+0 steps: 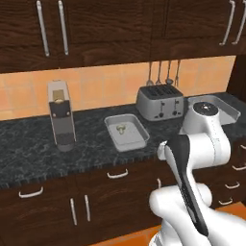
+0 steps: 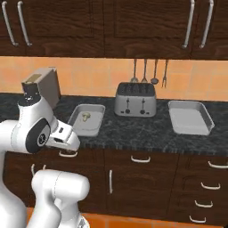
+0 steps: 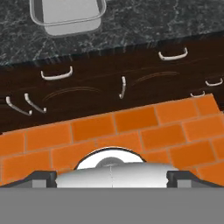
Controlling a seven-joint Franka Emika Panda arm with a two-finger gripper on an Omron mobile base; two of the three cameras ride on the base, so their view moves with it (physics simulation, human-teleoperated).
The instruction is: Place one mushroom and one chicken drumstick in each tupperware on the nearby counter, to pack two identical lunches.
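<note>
So the fingertips (image 3: 43,177) sit at the far corners of the hand view, about as wide apart as they go, with nothing between them. The gripper (image 3: 111,178) is wide open and has hold of nothing. It points down at the orange brick floor (image 3: 131,127). Past that are the dark wood drawers (image 3: 87,89) with their curved silver handles, then the speckled edge of the counter (image 3: 153,30). One grey tupperware (image 3: 68,26) peeks in at the very top edge. I can't tell from there which of the two it is.

The base cameras fill in the rest. From the left base view, the left tupperware (image 1: 134,139) sits on the counter (image 1: 29,144) with one mushroom (image 1: 120,128) in it, just in front of and left of the silver toaster (image 1: 160,102). The right tupperware (image 1: 226,109) is half hidden behind the white arm (image 1: 206,139).

In the right base view that same right tupperware (image 2: 189,120) is fully in the open, showing a bare grey bottom, well apart from the left tupperware (image 2: 89,127), with the toaster (image 2: 135,99) between them and a bit further back. The mushroom (image 2: 85,116) shows up here too, pale cap, lying near the middle of its container.

Also around: a coffee machine (image 1: 61,115) at the left end of the counter and utensils (image 2: 149,71) hanging on the tiled wall above the toaster.
</note>
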